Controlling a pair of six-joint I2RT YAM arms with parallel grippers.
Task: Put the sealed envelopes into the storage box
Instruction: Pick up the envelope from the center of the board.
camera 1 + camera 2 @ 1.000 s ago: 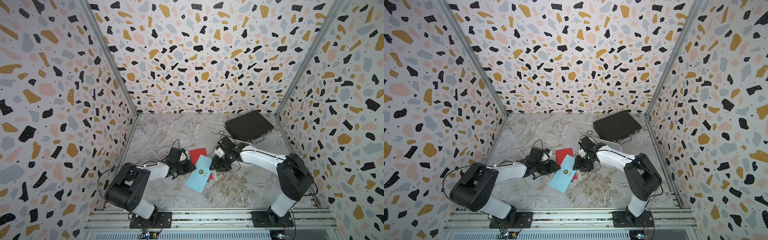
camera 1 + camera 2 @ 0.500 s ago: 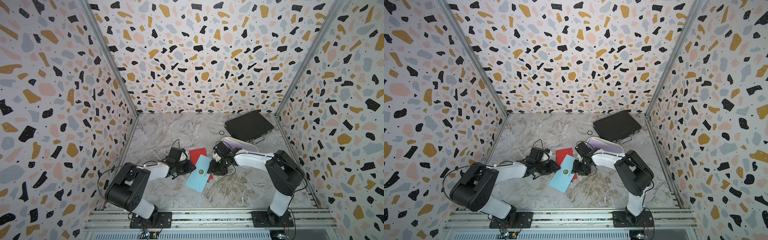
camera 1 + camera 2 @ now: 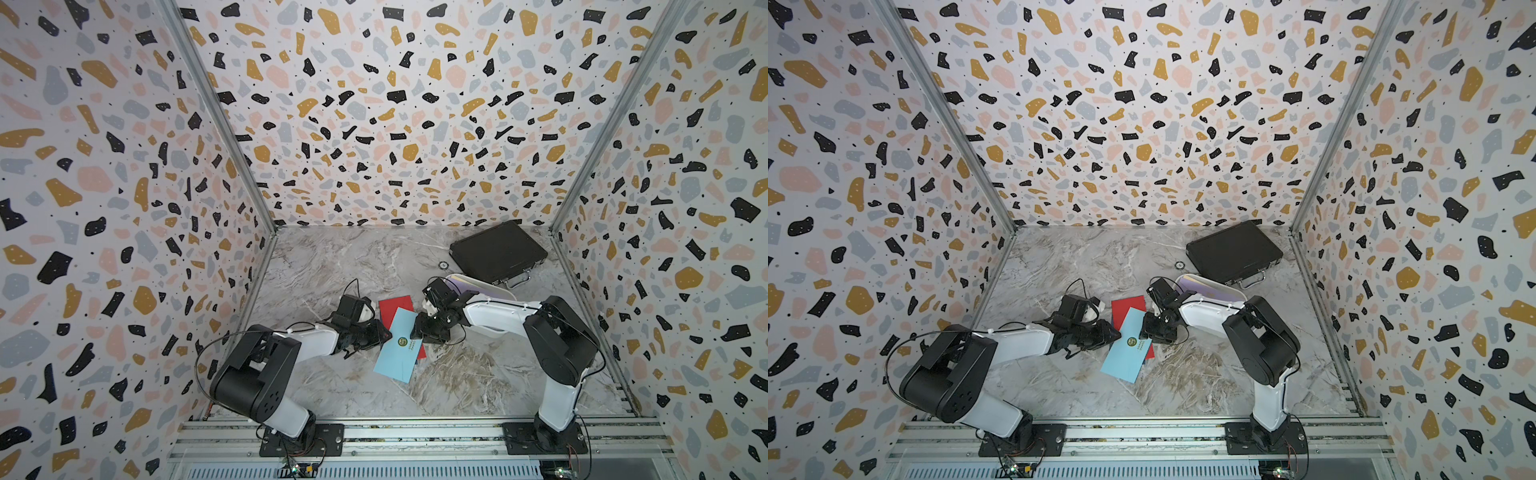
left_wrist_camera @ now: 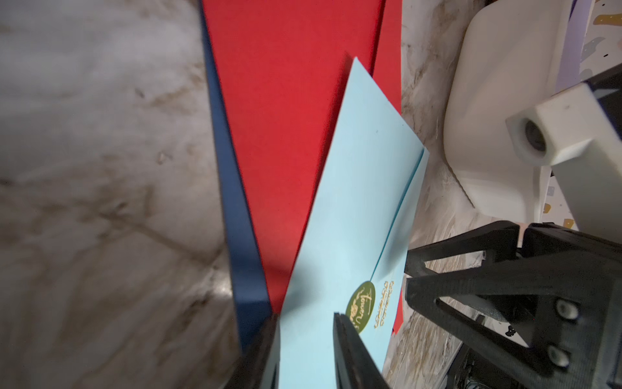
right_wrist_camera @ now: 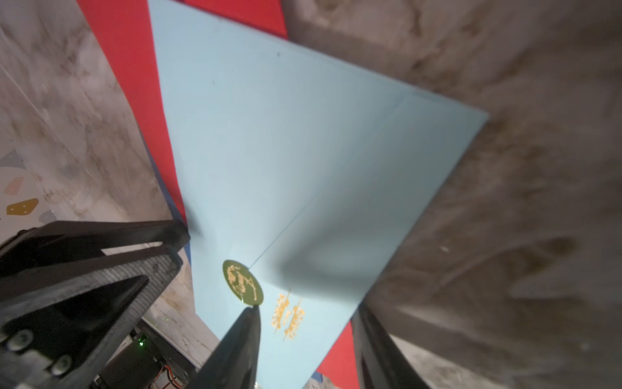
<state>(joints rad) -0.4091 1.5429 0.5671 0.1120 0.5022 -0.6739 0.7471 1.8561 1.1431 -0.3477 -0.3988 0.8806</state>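
A light blue envelope [image 3: 397, 353] [image 3: 1125, 353] with a round green seal lies tilted over a red envelope [image 3: 392, 307]. A navy envelope [image 4: 232, 202] peeks out beneath them. My left gripper [image 3: 386, 334] [image 4: 306, 316] is part open, with the light blue envelope's left edge between its fingers. My right gripper [image 3: 417, 332] [image 5: 308, 308] is open and straddles the opposite edge, one fingertip beside the seal. The storage box [image 3: 498, 290] [image 4: 488, 134] is a white tub just behind the right gripper, and a lavender envelope [image 3: 461, 281] lies in it.
A shut black briefcase [image 3: 496, 251] with a metal handle lies at the back right, touching the tub. A small ring [image 3: 443, 264] sits on the marble floor beside it. Patterned walls close in three sides.
My right arm has dropped lower and brought its gripper in over the light blue envelope's right edge, which uncovers the tub behind it. The left arm and the red envelope have stayed put, but the light blue one has turned slightly.
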